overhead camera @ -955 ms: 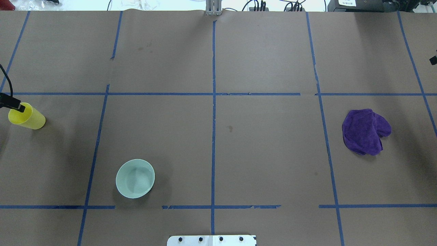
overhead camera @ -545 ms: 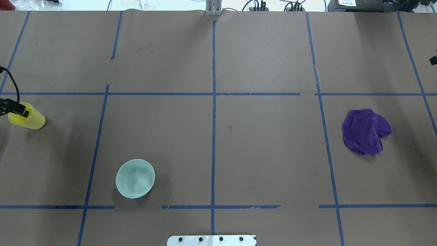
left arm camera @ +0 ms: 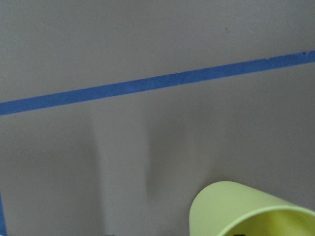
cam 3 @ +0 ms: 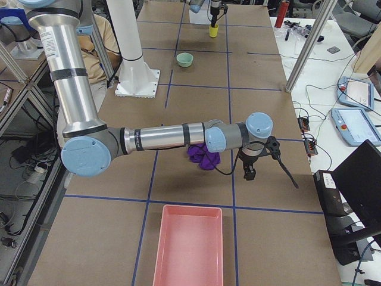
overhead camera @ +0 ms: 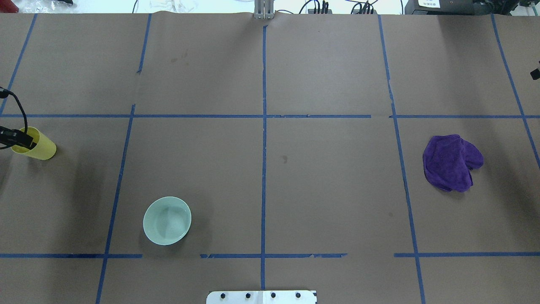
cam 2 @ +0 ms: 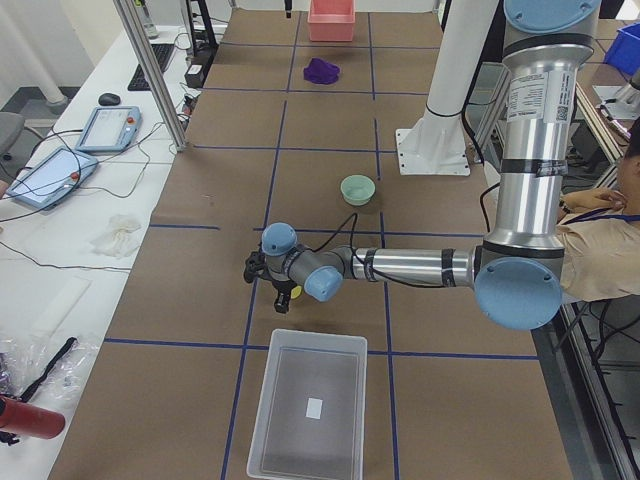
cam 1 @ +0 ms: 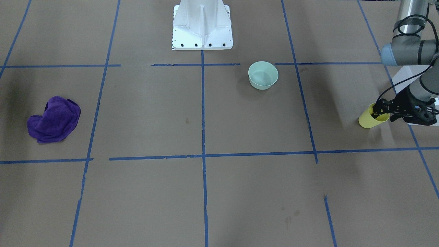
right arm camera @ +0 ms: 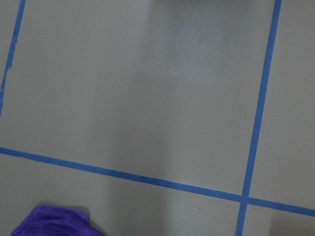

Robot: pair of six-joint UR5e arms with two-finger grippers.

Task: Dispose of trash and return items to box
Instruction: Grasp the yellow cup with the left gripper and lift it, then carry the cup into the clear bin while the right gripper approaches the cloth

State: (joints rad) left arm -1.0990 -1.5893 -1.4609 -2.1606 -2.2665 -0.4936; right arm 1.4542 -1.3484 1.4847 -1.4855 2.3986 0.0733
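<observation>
The yellow cup stands at the table's far left and also shows in the front view and the left wrist view. My left gripper is down at its rim with one finger inside the cup, and the jaws look open. The mint-green bowl stands empty, nearer the robot base. The frosted box, with a white label inside, lies on the table's left end. My right gripper hovers beside the purple cloth; it is open.
The white pedestal base stands at the robot's side of the table. A pink tray lies on the table's right end. Blue tape lines cross the brown table.
My left gripper has sunk lower at the cup's rim, its finger now deeper inside. The cup, the bowl and the cloth have not moved.
</observation>
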